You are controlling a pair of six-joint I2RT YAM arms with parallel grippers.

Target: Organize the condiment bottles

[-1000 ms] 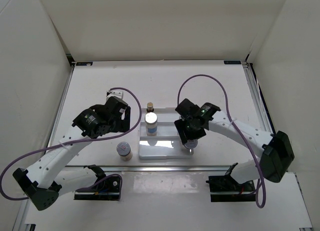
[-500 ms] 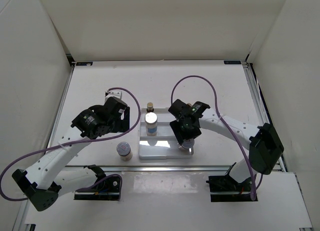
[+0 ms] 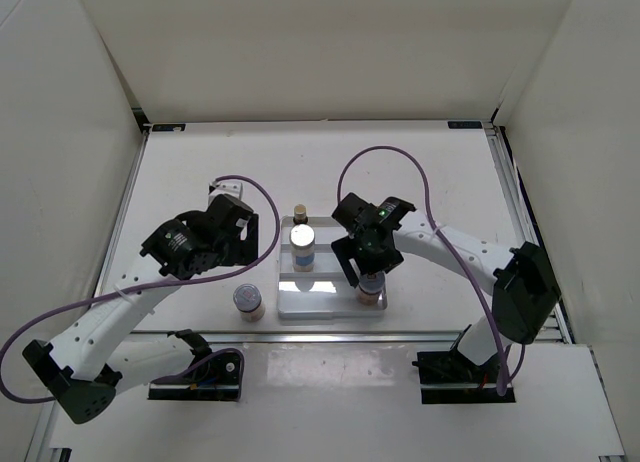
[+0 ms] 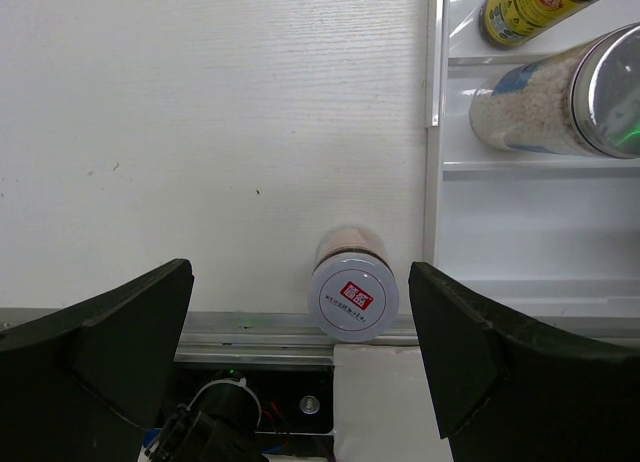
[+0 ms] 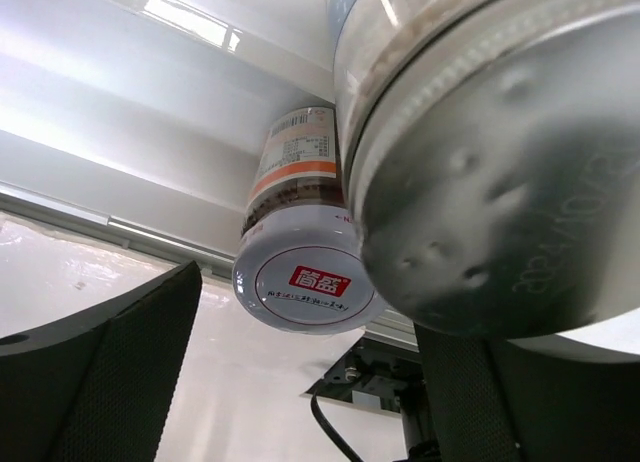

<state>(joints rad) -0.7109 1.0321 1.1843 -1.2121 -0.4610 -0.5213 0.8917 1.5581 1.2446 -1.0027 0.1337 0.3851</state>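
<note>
My right gripper hangs over the right side of the white stepped rack. Its jaws are open around a short red-label bottle that stands on the lowest step, with a gap on each side. A silver-lidded bottle looms close beside it. On the rack's left side stand a slim amber bottle and a blue-white one. My left gripper is wide open above the table, and another short red-label bottle stands beyond its fingertips, left of the rack.
The table's metal front rail runs just in front of the loose bottle, with the arm bases below it. White walls enclose the table on three sides.
My right gripper carried the short bottle leftward onto the rack's lowest step and opened its jaws. The left arm has hardly moved.
</note>
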